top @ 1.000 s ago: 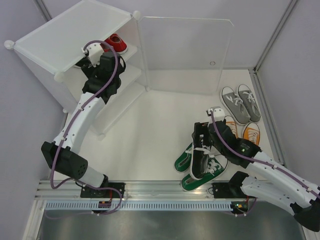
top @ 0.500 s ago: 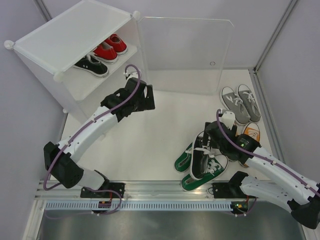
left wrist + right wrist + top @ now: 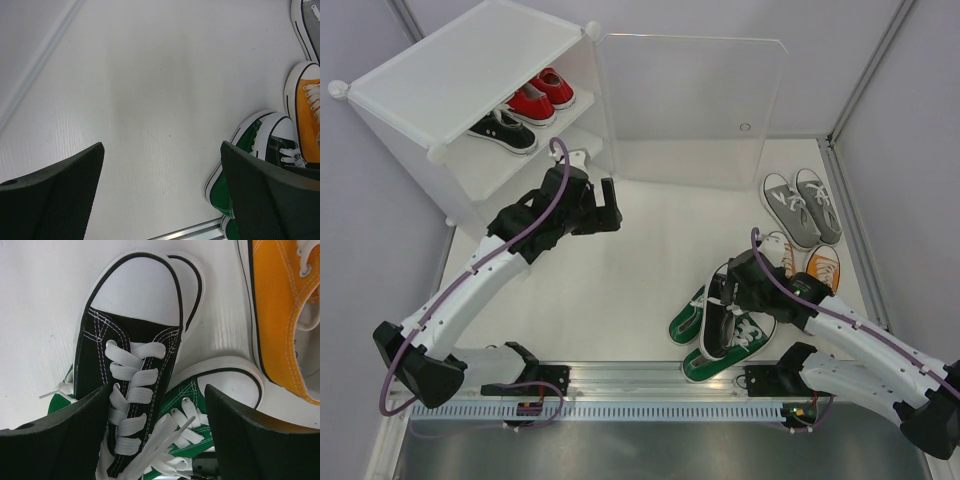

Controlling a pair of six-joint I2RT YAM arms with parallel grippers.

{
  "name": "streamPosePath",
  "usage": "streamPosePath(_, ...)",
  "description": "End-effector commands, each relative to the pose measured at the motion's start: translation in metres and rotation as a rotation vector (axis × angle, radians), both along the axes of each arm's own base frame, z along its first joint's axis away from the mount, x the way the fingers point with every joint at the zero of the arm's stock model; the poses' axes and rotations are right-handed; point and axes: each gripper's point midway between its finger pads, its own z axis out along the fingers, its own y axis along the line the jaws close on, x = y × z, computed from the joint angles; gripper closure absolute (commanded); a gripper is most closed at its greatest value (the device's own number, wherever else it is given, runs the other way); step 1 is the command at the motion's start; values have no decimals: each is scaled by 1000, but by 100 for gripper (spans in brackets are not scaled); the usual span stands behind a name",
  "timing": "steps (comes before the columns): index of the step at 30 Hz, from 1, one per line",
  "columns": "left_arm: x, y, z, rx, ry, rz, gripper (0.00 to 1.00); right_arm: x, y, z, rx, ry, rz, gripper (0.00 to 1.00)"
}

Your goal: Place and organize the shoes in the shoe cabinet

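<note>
your left gripper [image 3: 608, 207] has backed out of the shoe cabinet [image 3: 460, 70] and now hangs wide open at its 4 o'clock. your right gripper [image 3: 157, 427] has dropped lower, its jaws spread astride a black shoe [image 3: 131, 340]. the shoe has a white toe cap and white laces, and lies across the green shoes [image 3: 684, 322] at the table's [image 3: 640, 270] 5 o'clock.

Between the right claw's [image 3: 157, 390] fingers, the black shoe [image 3: 132, 345] runs off the bottom edge, its heel unseen. Whether the pads touch its sides is hard to tell. The green shoe [image 3: 220, 382] beneath is mostly covered. Right of the claw, the orange shoe [image 3: 280, 315] is cut off.
</note>
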Motion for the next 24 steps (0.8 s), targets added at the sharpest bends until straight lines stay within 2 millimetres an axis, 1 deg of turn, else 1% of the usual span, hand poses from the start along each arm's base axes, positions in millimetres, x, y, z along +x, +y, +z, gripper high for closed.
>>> streamPosePath(1, -11, -7, -4, -12, 25, -74, 0, -8, 9, -8, 55, 47, 5, 21)
streamPosePath(4, -15, -6, -8, -10, 35, -88, 0, -10, 19, -19, 80, 84, 34, 22)
streamPosePath(5, -16, -5, -9, -8, 35, -91, 0, -12, 21, -27, 78, 109, 39, 23)
streamPosePath(6, -18, -4, -11, -3, 38, -95, 0, -10, 27, -28, 97, 107, 49, 23)
streamPosePath(8, -21, -2, -11, 2, 36, -101, 0, -13, 32, -30, 117, 125, 61, 26)
streamPosePath(10, -24, 1, -9, 2, 27, -99, 0, -11, 32, -28, 122, 112, 59, 30)
streamPosePath(13, -27, 4, -13, 8, 33, -95, 0, -11, 27, -28, 91, 111, 58, 31)
streamPosePath(15, -27, 4, -16, 11, 39, -94, 0, -14, 33, -33, 97, 145, 81, 32)
streamPosePath(16, -27, 4, -17, 11, 40, -96, 0, -16, 34, -37, 98, 158, 89, 38)
streamPosePath(18, -28, 5, -19, 13, 43, -94, 0, -14, 38, -39, 115, 159, 97, 49)
streamPosePath(19, -28, 6, -19, 14, 41, -92, 0, -13, 39, -38, 119, 155, 98, 64)
streamPosePath(20, -29, 7, -17, 12, 37, -90, 0, -12, 40, -35, 119, 151, 100, 71)
streamPosePath(21, -29, 7, -18, 15, 35, -91, 0, -11, 39, -32, 110, 145, 113, 77)
streamPosePath(22, -29, 9, -17, 17, 32, -90, 0, -5, 42, -21, 111, 121, 119, 89)
streamPosePath(24, -30, 10, -16, 20, 24, -88, 0, 0, 43, -8, 95, 103, 141, 99)
